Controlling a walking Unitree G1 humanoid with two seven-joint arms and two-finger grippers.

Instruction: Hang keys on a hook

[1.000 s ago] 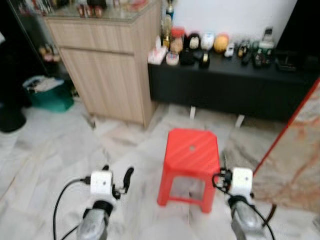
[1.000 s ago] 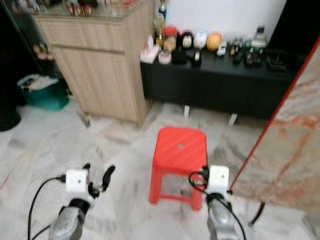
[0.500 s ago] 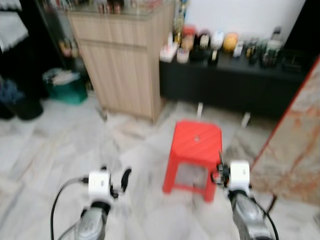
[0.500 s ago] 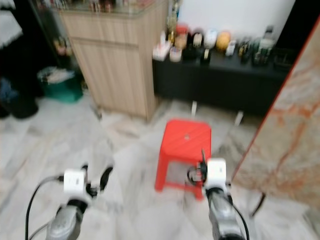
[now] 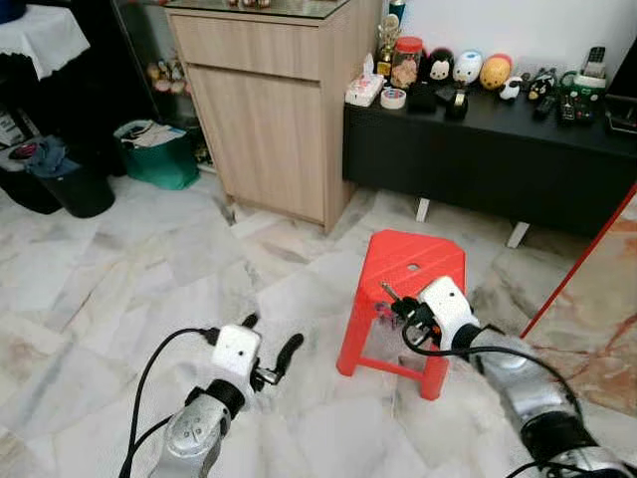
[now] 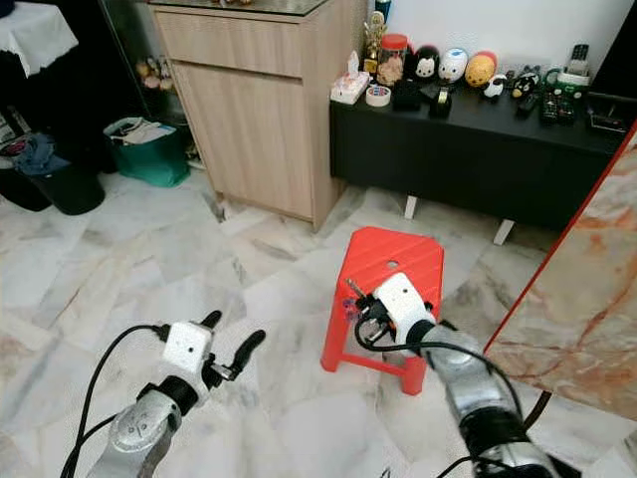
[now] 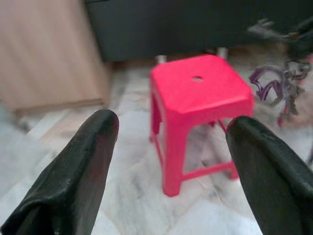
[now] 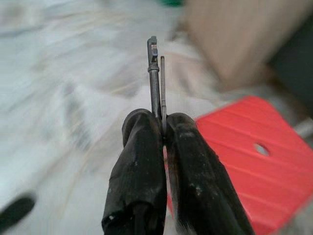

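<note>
Right gripper: fingers pressed together on the keys, thin metal shafts projecting beyond the tips. Held above the near left corner of a red plastic stool, as seen from the head views; key bunch projecting from the fingers toward the robot's left. From the left wrist view, a purple loop with dark metal parts hanging blurred beside the stool.

Left gripper: high over the marble floor, to the left of the stool and well apart from it. Fingers spread wide, nothing between them.

Stool: standing on the floor, small round hole in the seat.

Behind the stool: a low black worktop against the white wall, carrying a tissue box, a roll of tape, a jar with a red lid, small rounded figurines and remote controls. To its left, touching it, a tall wooden cabinet. Further left, a green basket and a dark bin on the floor. At the right edge, a marble-patterned slab with a red rim, tilted.

No hook identifiable.
</note>
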